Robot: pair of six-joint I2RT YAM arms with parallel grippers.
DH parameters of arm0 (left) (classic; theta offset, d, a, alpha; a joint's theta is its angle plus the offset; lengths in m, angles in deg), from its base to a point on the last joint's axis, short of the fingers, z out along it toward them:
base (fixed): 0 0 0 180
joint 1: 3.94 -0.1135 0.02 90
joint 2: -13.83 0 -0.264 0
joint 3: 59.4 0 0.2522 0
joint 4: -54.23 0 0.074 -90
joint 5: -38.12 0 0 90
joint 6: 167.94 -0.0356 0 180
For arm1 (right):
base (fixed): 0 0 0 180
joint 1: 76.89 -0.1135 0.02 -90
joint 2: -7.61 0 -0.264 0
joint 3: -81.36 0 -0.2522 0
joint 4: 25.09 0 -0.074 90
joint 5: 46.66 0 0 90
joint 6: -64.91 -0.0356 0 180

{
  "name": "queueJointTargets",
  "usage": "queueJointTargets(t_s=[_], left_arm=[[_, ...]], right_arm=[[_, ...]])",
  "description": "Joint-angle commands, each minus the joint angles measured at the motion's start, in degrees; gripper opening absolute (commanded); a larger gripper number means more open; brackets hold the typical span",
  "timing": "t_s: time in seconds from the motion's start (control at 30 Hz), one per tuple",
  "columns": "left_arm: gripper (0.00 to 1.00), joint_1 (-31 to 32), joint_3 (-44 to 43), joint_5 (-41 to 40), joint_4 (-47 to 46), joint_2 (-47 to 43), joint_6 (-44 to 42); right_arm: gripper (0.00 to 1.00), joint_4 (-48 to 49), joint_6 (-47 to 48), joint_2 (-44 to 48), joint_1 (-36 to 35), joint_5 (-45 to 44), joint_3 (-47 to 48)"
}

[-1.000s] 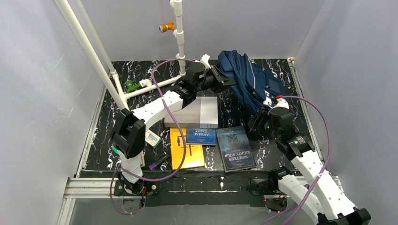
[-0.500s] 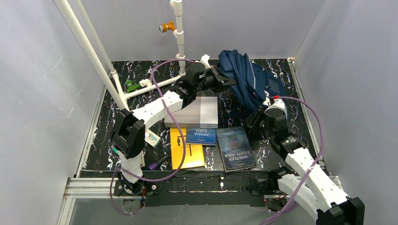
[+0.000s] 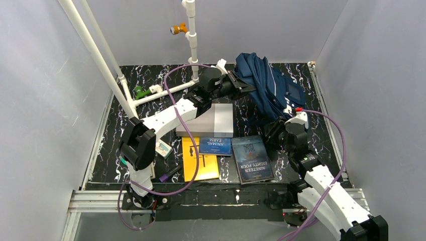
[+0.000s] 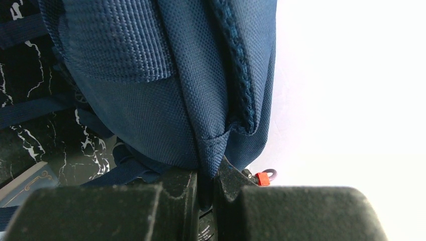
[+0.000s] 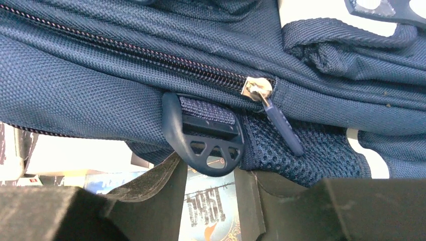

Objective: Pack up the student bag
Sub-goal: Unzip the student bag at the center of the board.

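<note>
Since the earlier frame: right arm's forearm has swung in and its wrist has edged toward the bag's near end; the bag's raised end has shifted slightly toward the right of the top view. Left arm barely changed.

Bag (image 3: 274, 90): upper centre-right of the top view, on the worktop (image 3: 115, 130). Long axis runs diagonally, from the raised end at upper centre down to the lower right. The raised end points to the upper left of frame; the other end lies just beside the right pincer (image 3: 279, 131).

Left pincer (image 4: 206, 175): closed on a folded seam of the bag fabric, holding that end up off the worktop.

Right pincer: jaws stand apart, nothing clamped. A book cover (image 5: 208, 211) shows through the gap. A buckle (image 5: 206, 148) sits at the fingertips; contact cannot be told.

Key relation (right wrist view): zip slider (image 5: 257, 88) lies above the gap and a little to its right, with the pull tab (image 5: 284, 128) hanging down-right from it. Zip line runs from upper left of frame to the slider, roughly along the bag's long axis; teeth look meshed on that stretch.

Judgement: right arm is much the nearer to the slider. Coming move likely needs the pincer up and right onto the tab, clear of the buckle.
</note>
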Motion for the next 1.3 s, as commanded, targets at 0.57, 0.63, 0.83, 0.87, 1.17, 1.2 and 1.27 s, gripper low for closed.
queueJointTargets(t_s=[0.57,0.63,0.83,0.87,1.17,1.2,1.27], left_arm=[[0.00,2.9,-1.7,2.0,-7.1,-6.5,2.0],[0.00,2.9,-1.6,2.0,-7.2,-6.5,1.8],[0.00,2.9,-0.5,2.2,-7.2,-6.3,-3.2],[0.00,3.0,-0.2,2.4,-7.1,-6.2,-4.1],[0.00,3.2,2.1,4.0,-7.2,-3.8,-9.3],[0.00,3.3,2.1,4.3,-7.1,-3.4,-9.7],[0.00,3.8,2.2,4.9,-7.3,-2.7,-9.7]], right_arm=[[0.35,18.4,5.4,0.2,0.1,-9.9,-3.8],[0.21,17.2,6.3,0.1,0.1,-9.5,-2.7],[0.01,3.0,4.3,2.2,0.1,-3.3,4.6],[0.01,-0.4,3.5,2.8,0.1,-1.4,6.0],[0.01,-14.0,-2.4,1.1,0.1,13.5,19.6],[0.01,-15.1,-2.4,-0.5,0.1,15.7,21.8],[0.01,-17.4,-2.4,-4.5,0.1,18.9,26.8]])
